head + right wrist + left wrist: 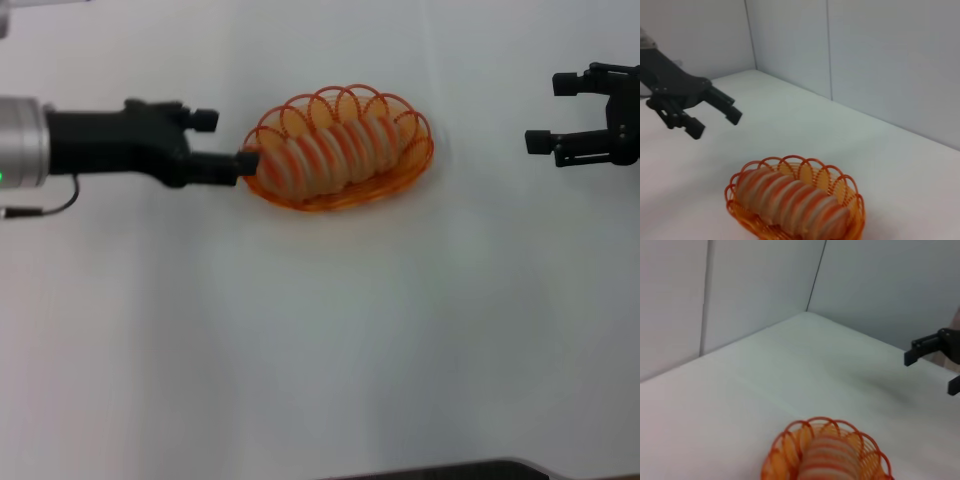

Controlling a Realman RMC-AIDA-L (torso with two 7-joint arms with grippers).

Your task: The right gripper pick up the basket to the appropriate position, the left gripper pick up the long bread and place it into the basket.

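Both sets of jaws stand apart and empty: the left gripper (228, 143) at centre-left by the basket (415, 162), the right gripper (548, 113) off at the upper right. The bread (330, 150) lies in the basket mid-frame; the task looks done.

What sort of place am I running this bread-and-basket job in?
It looks like a lab or test cell rather than a kitchen: a bare white tabletop enclosed by plain grey wall panels, with only the basket holding the long bread between the left gripper and right gripper.
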